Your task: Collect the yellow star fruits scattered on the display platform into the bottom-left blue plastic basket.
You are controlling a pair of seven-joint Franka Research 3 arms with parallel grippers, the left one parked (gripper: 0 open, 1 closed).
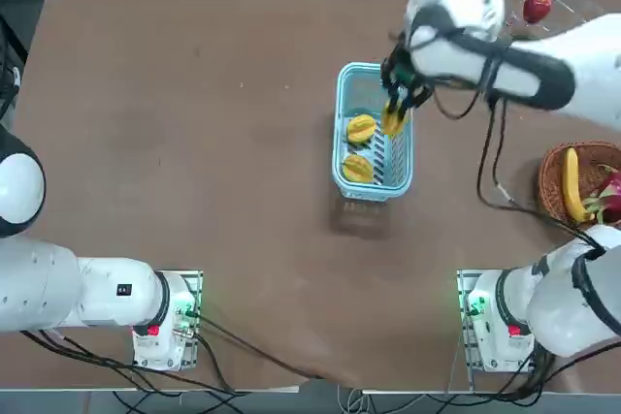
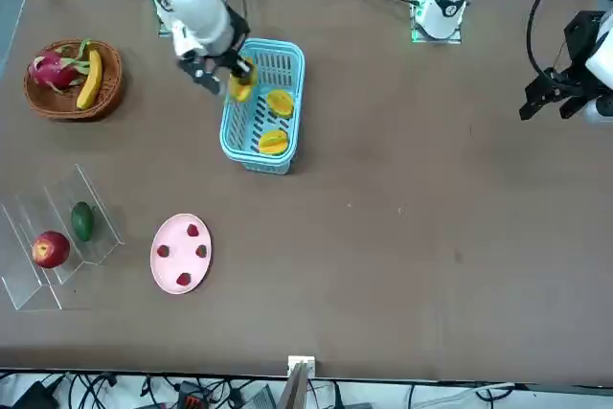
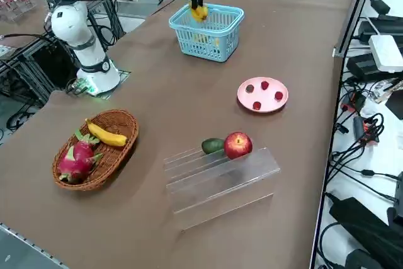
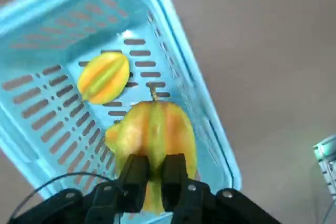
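My right gripper (image 4: pixel 152 174) is shut on a yellow star fruit (image 4: pixel 152 132) and holds it above the blue plastic basket (image 4: pixel 178 35), near the basket's right-hand wall. From overhead the held fruit (image 1: pixel 393 121) hangs over the basket (image 1: pixel 342 118), which has two more star fruits (image 1: pixel 361 128) (image 1: pixel 357 169) lying inside. Across the table, the gripper (image 2: pixel 235 79) and its fruit (image 2: pixel 240 90) sit at the basket's (image 2: pixel 287 50) edge. The clear display platform (image 2: pixel 29 284) (image 3: pixel 220 181) carries no star fruit.
A red apple (image 2: pixel 50 248) and a green fruit (image 2: pixel 82 220) rest on the platform. A pink plate (image 2: pixel 158 270) with small red pieces lies beside it. A round wicker basket (image 2: pixel 105 93) with a banana and a dragon fruit stands at the table's right side.
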